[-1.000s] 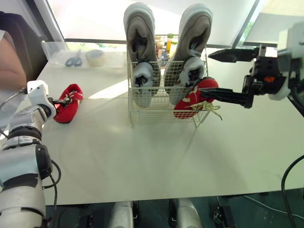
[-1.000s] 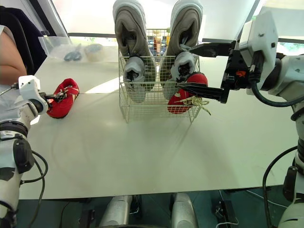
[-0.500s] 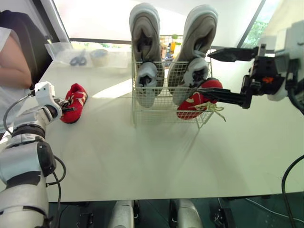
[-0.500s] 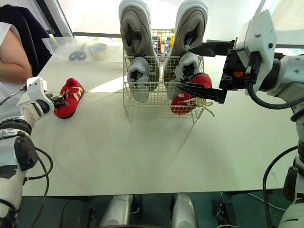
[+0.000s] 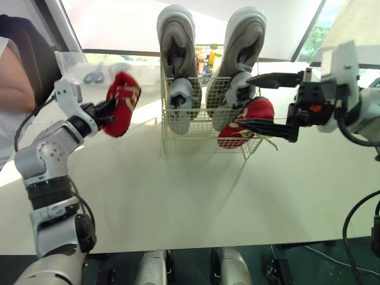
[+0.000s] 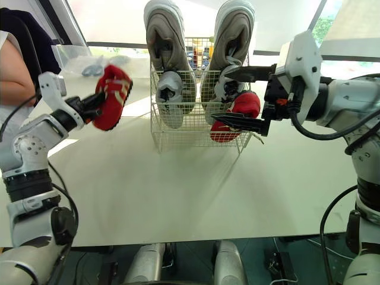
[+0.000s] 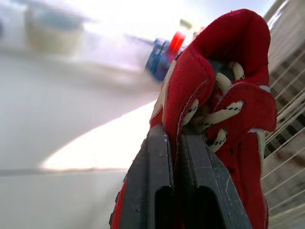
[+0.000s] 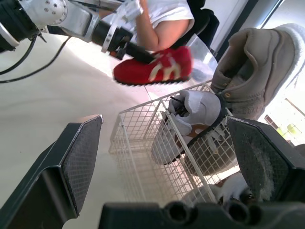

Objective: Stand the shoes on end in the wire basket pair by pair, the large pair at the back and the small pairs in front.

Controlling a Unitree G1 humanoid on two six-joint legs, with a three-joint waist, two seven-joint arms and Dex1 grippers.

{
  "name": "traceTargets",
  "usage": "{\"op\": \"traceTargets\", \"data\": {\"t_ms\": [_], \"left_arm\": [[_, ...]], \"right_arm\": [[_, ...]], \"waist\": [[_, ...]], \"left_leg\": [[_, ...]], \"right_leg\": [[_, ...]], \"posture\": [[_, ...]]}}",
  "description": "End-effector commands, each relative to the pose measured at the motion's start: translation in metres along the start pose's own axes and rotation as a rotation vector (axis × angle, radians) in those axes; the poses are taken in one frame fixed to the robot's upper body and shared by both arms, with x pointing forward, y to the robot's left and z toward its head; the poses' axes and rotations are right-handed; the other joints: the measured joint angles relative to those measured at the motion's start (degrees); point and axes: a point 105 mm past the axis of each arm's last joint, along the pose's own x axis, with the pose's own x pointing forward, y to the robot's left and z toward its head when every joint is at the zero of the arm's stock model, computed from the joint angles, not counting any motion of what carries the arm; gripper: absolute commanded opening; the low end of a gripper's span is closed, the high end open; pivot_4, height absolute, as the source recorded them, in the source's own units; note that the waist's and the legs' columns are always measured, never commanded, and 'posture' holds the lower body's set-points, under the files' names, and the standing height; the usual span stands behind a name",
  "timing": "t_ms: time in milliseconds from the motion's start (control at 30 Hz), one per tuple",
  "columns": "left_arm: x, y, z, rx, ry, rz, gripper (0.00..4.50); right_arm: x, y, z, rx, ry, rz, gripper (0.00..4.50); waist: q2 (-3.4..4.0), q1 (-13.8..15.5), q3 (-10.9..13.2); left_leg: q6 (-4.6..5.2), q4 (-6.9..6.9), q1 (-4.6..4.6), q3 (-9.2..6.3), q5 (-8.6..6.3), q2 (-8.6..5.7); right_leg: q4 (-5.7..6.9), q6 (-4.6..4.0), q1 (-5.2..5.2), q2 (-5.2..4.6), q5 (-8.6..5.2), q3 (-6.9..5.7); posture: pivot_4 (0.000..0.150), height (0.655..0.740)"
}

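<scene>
Left of the basket (image 5: 202,141), in the air, my left gripper (image 5: 107,113) pinches the red shoe (image 5: 123,100) only by its edge, so it may slip or hit the wire, while my right gripper (image 5: 243,101) hangs spread beside the basket.

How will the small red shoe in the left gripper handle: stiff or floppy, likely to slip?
Probably soft: the left gripper pinches the red shoe by its fabric collar alone. Likely light, since that thin pinch holds it clear of the table. Hanging from one edge, it may swing, and its laces could catch the wire basket.
</scene>
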Motion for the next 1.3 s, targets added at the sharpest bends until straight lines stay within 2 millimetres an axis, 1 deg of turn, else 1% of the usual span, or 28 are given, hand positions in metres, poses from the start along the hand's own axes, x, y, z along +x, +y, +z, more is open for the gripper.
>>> {"op": "traceTargets", "data": {"t_ms": [33, 100, 233, 300, 367, 467, 533, 567, 600, 633, 667, 767, 800, 867, 1100, 1167, 1300], "left_arm": [[-0.007, -0.003, -0.011, 0.045, 0.056, 0.056, 0.01], [-0.012, 0.003, -0.022, 0.037, 0.126, 0.138, 0.01], [-0.023, 0.008, -0.032, 0.025, 0.215, 0.238, 0.01], [-0.039, 0.01, -0.045, 0.042, 0.34, 0.307, 0.01], [-0.052, 0.007, -0.056, 0.045, 0.436, 0.318, 0.01], [-0.059, 0.008, -0.064, 0.046, 0.48, 0.33, 0.01], [-0.062, 0.013, -0.07, 0.037, 0.505, 0.357, 0.76], [-0.063, 0.014, -0.071, 0.033, 0.512, 0.361, 1.04], [-0.063, 0.014, -0.072, 0.031, 0.514, 0.363, 1.54], [-0.062, 0.013, -0.07, 0.019, 0.506, 0.359, 2.2], [-0.061, 0.011, -0.067, 0.014, 0.494, 0.346, 2.52], [-0.056, 0.006, -0.055, 0.005, 0.465, 0.291, 3.81], [-0.055, 0.006, -0.052, 0.023, 0.475, 0.28, 4.37], [-0.052, 0.008, -0.04, 0.027, 0.46, 0.271, 4.37], [-0.037, 0.015, -0.009, 0.096, 0.471, 0.208, 4.37], [-0.032, 0.016, -0.01, 0.117, 0.494, 0.177, 4.37], [-0.028, 0.02, -0.025, 0.134, 0.554, 0.129, 4.37]], "right_arm": [[-0.003, -0.004, 0.014, -0.062, -0.031, -0.015, 4.5], [-0.003, -0.003, 0.014, -0.064, -0.028, -0.012, 4.5], [-0.004, -0.002, 0.014, -0.064, -0.027, -0.011, 4.5], [-0.004, -0.001, 0.014, -0.061, -0.027, -0.01, 4.5], [-0.003, -0.001, 0.012, -0.057, -0.029, -0.009, 4.5], [-0.001, 0.0, 0.011, -0.055, -0.033, -0.008, 4.5], [0.0, 0.0, 0.011, -0.054, -0.036, -0.008, 4.5], [0.001, 0.0, 0.01, -0.054, -0.038, -0.007, 4.5], [0.001, 0.0, 0.01, -0.054, -0.038, -0.007, 4.5], [0.002, 0.0, 0.01, -0.054, -0.04, -0.006, 4.5], [0.002, 0.0, 0.01, -0.054, -0.04, -0.006, 4.5], [0.002, 0.001, 0.01, -0.055, -0.042, -0.006, 4.5], [0.002, 0.001, 0.009, -0.056, -0.043, -0.006, 4.5], [0.002, 0.001, 0.009, -0.057, -0.044, -0.005, 4.5], [0.002, 0.0, 0.008, -0.069, -0.04, -0.009, 4.5], [0.001, 0.0, 0.009, -0.071, -0.038, -0.012, 4.5], [0.001, 0.0, 0.009, -0.075, -0.034, -0.018, 4.5]], "waist": [[0.01, -0.18, -0.01], [0.0, -0.26, 0.0], [-0.02, -0.22, 0.01], [-0.02, -0.13, 0.01], [-0.03, -0.15, 0.01], [-0.03, -0.13, 0.0], [-0.03, -0.07, 0.0], [-0.03, -0.08, 0.0], [-0.03, -0.06, 0.0], [-0.03, -0.05, 0.0], [-0.03, -0.02, 0.0], [-0.04, 0.07, 0.0], [-0.04, 0.08, 0.0], [-0.03, 0.0, 0.0], [-0.03, -0.06, -0.01], [-0.03, -0.01, -0.01], [-0.03, -0.06, -0.01]], "left_leg": [[0.0, -0.01, 0.03, 0.0, 0.0, 0.0], [0.0, -0.04, 0.06, 0.01, 0.0, 0.0], [0.0, -0.04, 0.03, -0.01, 0.0, 0.01], [0.0, -0.04, 0.01, -0.04, 0.0, 0.0], [0.0, -0.04, 0.0, -0.05, 0.0, -0.01], [-0.01, -0.04, 0.03, -0.05, 0.0, 0.0], [-0.04, -0.04, 0.03, -0.08, 0.01, 0.0], [-0.05, -0.04, 0.03, -0.07, 0.01, 0.0], [-0.05, -0.03, 0.03, -0.08, 0.01, 0.0], [-0.05, -0.03, 0.03, -0.07, 0.01, 0.0], [-0.06, -0.03, 0.03, -0.07, 0.01, 0.0], [-0.06, -0.03, 0.02, -0.07, 0.01, 0.0], [-0.06, -0.03, 0.02, -0.07, 0.01, 0.0], [-0.06, -0.03, 0.02, -0.07, 0.01, 0.0], [-0.08, -0.05, 0.03, -0.04, 0.0, 0.0], [-0.18, -0.05, 0.02, -0.04, -0.06, 0.0], [-0.21, -0.07, 0.02, -0.01, -0.08, 0.0]], "right_leg": [[0.02, 0.01, 0.0, 0.0, 0.0, 0.0], [0.06, 0.01, 0.0, 0.02, 0.0, 0.0], [0.05, 0.02, -0.02, 0.03, 0.0, 0.0], [0.02, 0.01, -0.02, 0.03, -0.01, 0.0], [-0.01, 0.01, -0.01, 0.03, -0.01, 0.0], [0.01, 0.0, -0.01, 0.03, -0.01, 0.0], [0.04, -0.07, -0.01, 0.04, -0.05, -0.02], [0.04, -0.13, -0.01, 0.04, -0.08, -0.02], [0.03, -0.17, -0.01, 0.04, -0.11, -0.02], [0.03, -0.17, -0.01, 0.04, -0.11, -0.02], [0.03, -0.17, -0.01, 0.04, -0.11, -0.01], [0.02, -0.17, -0.01, 0.04, -0.11, -0.01], [0.01, -0.18, -0.01, 0.04, -0.11, -0.01], [0.01, -0.18, -0.02, 0.04, -0.11, -0.02], [0.01, -0.18, -0.04, 0.04, -0.11, -0.02], [0.0, -0.19, -0.04, 0.04, -0.12, -0.02], [-0.04, -0.2, -0.05, 0.03, -0.12, -0.02]], "posture": [[0.15, 0.74], [0.15, 0.74], [0.15, 0.74], [0.15, 0.74], [0.15, 0.74], [0.15, 0.74], [0.15, 0.74], [0.15, 0.74], [0.15, 0.74], [0.15, 0.74], [0.15, 0.74], [0.15, 0.74], [0.15, 0.74], [0.15, 0.74], [0.15, 0.74], [0.15, 0.74], [0.15, 0.74]]}}
